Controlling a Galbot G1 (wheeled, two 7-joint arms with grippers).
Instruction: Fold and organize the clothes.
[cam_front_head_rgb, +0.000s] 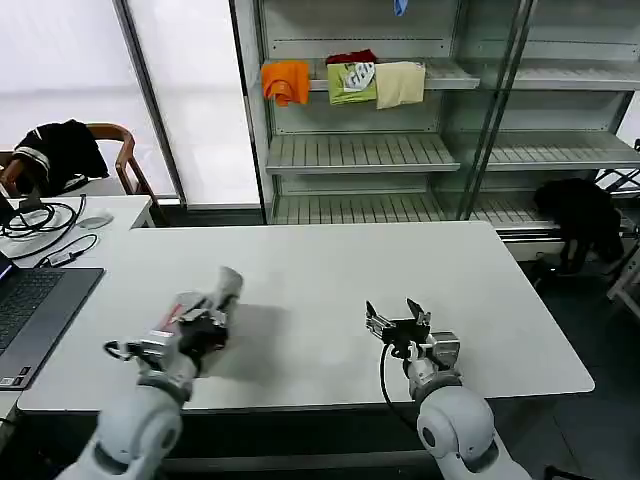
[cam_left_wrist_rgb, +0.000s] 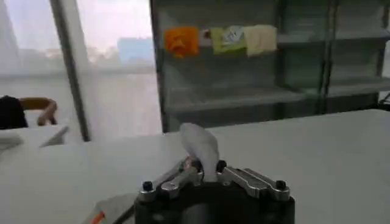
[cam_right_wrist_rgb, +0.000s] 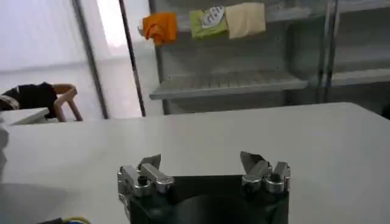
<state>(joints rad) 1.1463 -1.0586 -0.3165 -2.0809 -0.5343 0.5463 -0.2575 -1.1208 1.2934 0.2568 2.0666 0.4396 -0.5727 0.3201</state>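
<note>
over the table's near left part, the left gripper has its fingers pinched together on the grey t-shirt, bunched into a small wad lifted above the white table. to its right, near the front edge, the right gripper hovers with its 2 fingers spread apart, holding nothing. beyond the table, a shelf carries orange, green and cream folded garments.
</note>
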